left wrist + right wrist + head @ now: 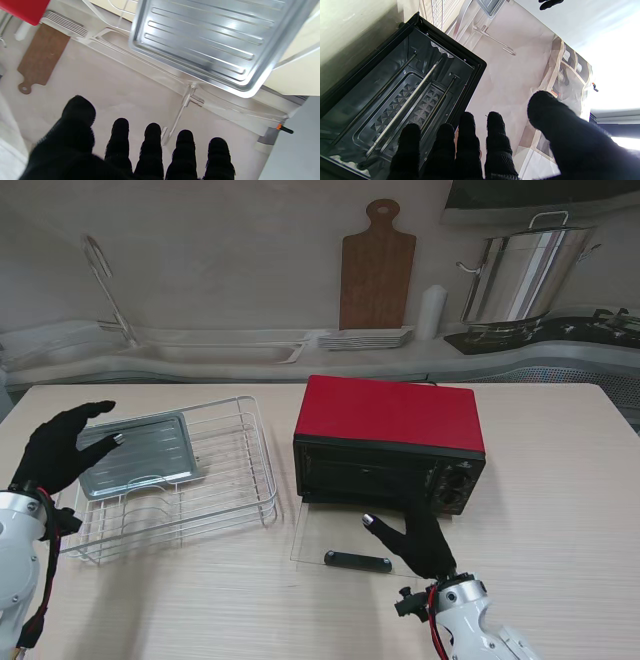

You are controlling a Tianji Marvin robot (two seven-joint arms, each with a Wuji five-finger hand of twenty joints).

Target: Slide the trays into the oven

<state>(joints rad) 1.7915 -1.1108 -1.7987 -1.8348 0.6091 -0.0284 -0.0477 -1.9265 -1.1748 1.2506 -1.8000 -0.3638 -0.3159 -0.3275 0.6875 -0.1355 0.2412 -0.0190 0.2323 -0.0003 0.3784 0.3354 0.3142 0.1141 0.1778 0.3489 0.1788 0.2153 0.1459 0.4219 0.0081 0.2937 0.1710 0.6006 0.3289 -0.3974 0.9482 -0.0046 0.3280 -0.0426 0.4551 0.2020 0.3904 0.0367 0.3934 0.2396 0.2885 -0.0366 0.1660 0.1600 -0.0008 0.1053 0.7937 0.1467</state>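
On the table, the oven (390, 442) stood with its glass door (340, 537) down but no tray inside, the metal tray (138, 453) lay in the rack (225, 490), and the left hand (62, 448) and right hand (418, 538) were spread, holding nothing.

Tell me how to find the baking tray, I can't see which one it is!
Look at the wide beige table and find the white wire dish rack on its left side, beside the red toaster oven. Lying in that rack is the flat silver metal baking tray. It is the only shiny, solid, ridged rectangle there; everything around it is thin wire.
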